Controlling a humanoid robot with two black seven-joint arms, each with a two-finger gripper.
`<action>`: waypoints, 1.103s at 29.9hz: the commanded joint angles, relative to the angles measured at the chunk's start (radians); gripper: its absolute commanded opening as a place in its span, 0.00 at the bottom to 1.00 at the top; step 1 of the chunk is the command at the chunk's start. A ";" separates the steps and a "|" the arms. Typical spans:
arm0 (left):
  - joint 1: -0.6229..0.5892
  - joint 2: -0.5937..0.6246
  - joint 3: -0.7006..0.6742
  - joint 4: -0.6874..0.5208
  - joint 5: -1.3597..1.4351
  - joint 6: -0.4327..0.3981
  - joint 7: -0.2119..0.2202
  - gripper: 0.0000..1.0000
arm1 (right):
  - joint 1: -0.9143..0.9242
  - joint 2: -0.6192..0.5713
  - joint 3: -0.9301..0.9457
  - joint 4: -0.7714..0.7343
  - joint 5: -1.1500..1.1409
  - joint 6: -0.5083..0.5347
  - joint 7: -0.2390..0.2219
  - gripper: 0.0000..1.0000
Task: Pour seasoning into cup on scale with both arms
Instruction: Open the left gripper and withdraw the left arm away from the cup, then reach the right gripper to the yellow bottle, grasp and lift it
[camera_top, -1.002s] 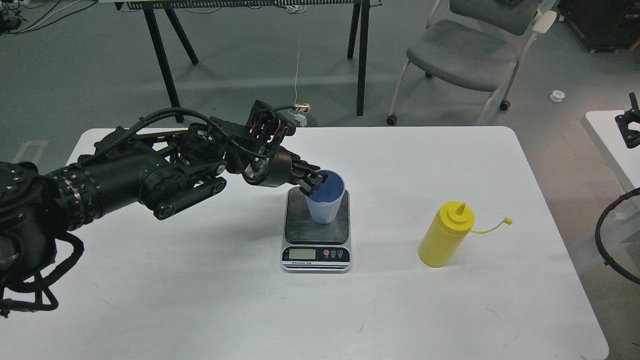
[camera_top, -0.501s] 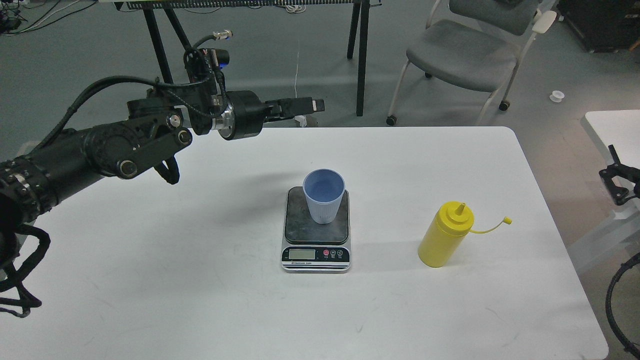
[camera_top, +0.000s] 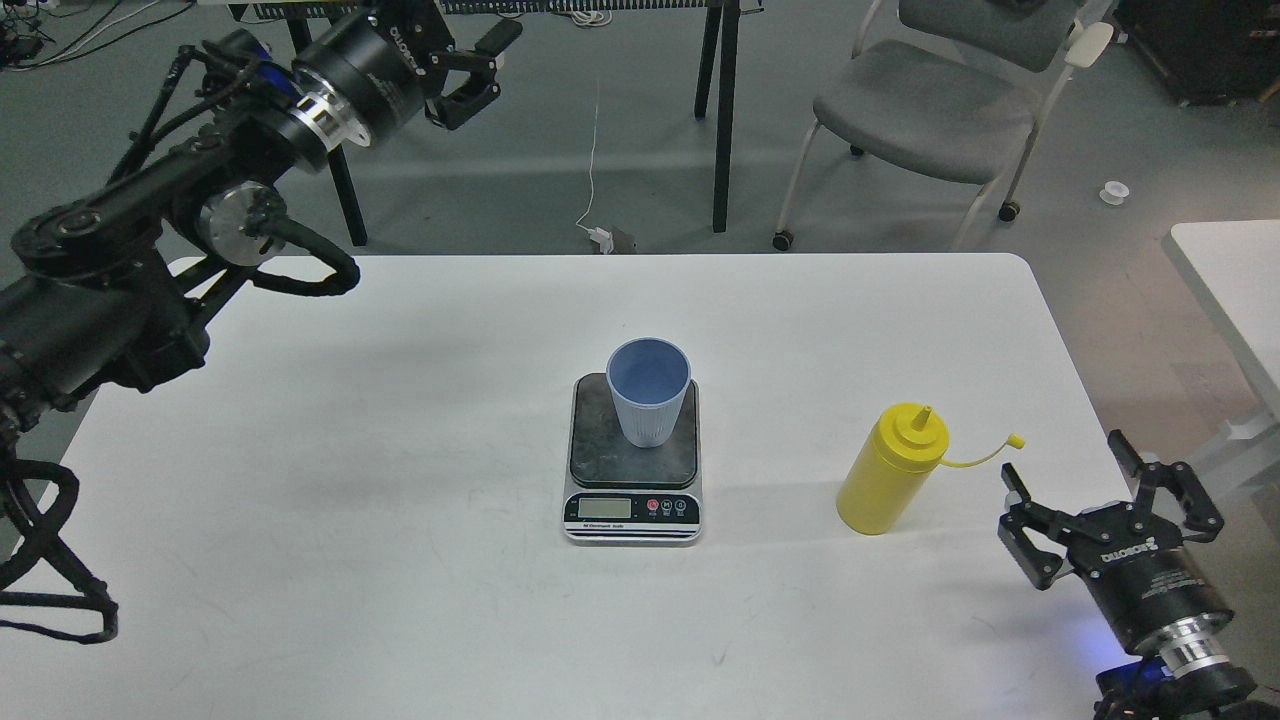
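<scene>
Right gripper: fingers spread, empty; its arm is cut off by the frame corner.
Seasoning: upright, just left of right gripper.
Cup: on scale.
Left gripper: fingers apart, empty, far off.

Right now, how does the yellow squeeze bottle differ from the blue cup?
The yellow bottle is taller than the blue cup. The bottle is topped by a nozzle lid with its small cap dangling on a tether; the cup is open at the top. The bottle stands on the table; the cup sits on the scale. Both are upright, and no gripper touches either.
</scene>
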 joint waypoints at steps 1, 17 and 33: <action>0.006 0.041 -0.059 0.003 -0.071 -0.021 0.025 0.99 | -0.006 0.096 -0.029 -0.007 -0.090 0.000 0.002 1.00; 0.075 0.061 -0.174 0.126 -0.386 -0.088 0.125 0.99 | 0.018 0.324 -0.035 -0.155 -0.239 0.000 0.012 0.98; 0.100 0.080 -0.169 0.126 -0.381 -0.088 0.120 0.99 | 0.138 0.433 -0.037 -0.283 -0.328 0.000 0.080 0.88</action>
